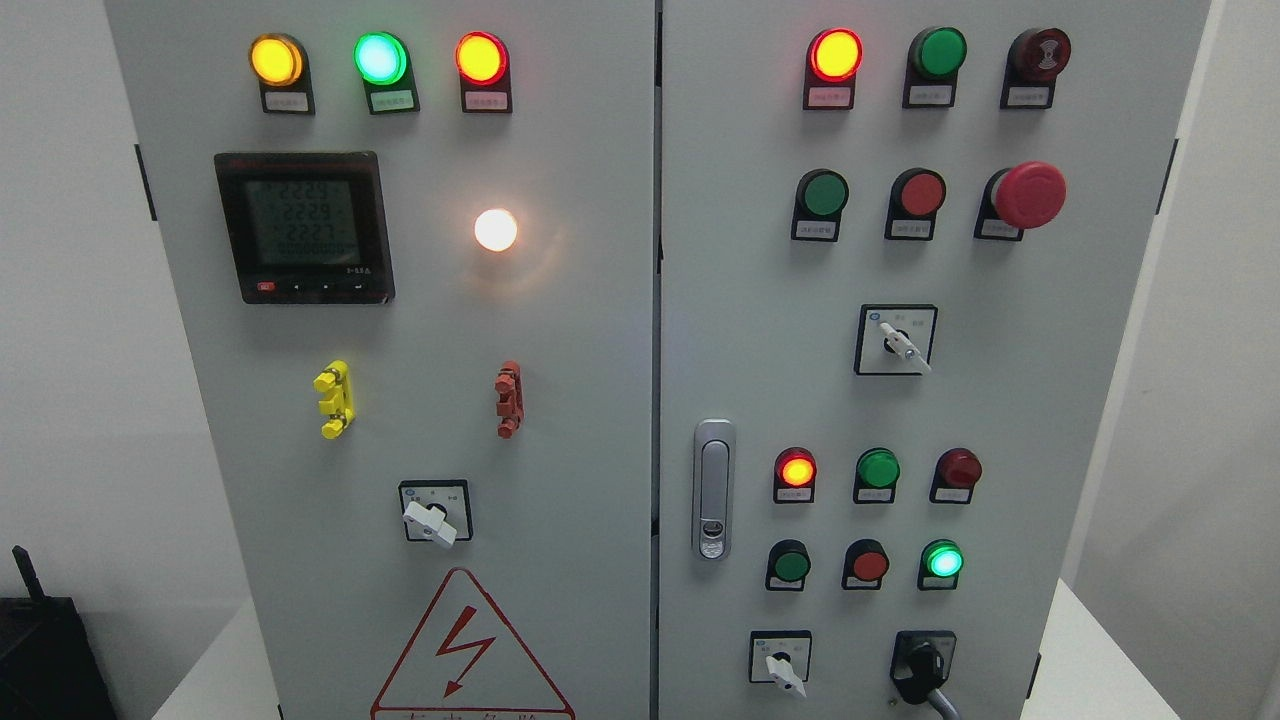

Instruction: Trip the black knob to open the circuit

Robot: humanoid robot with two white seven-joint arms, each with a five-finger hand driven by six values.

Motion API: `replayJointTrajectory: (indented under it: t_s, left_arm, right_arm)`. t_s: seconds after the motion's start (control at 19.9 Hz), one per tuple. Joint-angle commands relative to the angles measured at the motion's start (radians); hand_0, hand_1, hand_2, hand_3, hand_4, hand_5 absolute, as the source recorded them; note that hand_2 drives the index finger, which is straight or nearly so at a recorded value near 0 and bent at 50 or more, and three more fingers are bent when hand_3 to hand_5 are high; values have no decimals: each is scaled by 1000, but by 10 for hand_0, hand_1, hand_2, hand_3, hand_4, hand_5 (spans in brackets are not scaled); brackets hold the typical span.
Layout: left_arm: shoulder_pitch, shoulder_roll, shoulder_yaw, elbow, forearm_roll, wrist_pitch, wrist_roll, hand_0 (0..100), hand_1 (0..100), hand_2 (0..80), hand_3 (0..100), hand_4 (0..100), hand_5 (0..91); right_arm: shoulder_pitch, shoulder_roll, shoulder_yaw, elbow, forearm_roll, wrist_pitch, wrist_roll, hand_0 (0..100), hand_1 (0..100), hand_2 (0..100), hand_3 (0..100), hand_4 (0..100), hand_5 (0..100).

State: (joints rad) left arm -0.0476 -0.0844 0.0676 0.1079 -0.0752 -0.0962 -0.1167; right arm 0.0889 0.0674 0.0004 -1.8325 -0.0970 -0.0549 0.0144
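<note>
A grey two-door electrical cabinet (600,400) fills the head view; neither robot hand is in view, so their state cannot be told. Nearest the bottom edge, on the right door, sits the black knob (918,668), its handle pointing down-right — just right of a white selector switch (783,668). Higher up, a red mushroom button (1028,194) and lit indicator lamps — the top-left amber lamp (274,60) among them.

The cabinet (600,400) was pale grey. Its top lamps glowed amber (275,60), green (380,58) and red (481,58). The mushroom button (1030,194) was red, the black knob (922,668) dark (bottom right), the warning triangle (465,650) red-outlined.
</note>
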Motion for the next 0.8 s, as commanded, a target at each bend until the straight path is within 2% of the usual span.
replayJointTrajectory:
  t_s: [0.0, 0.75]
  left_arm:
    - [0, 0, 0, -25, 0, 0, 0, 120, 389, 0, 0, 0, 0]
    - [0, 0, 0, -25, 0, 0, 0, 120, 389, 0, 0, 0, 0]
  right_arm:
    - [-1, -9, -7, 1, -1, -2, -1, 0, 0, 84, 1000, 1000, 999]
    - [-1, -17, -23, -1, -1, -5, -1, 0, 0, 83, 1000, 1000, 999]
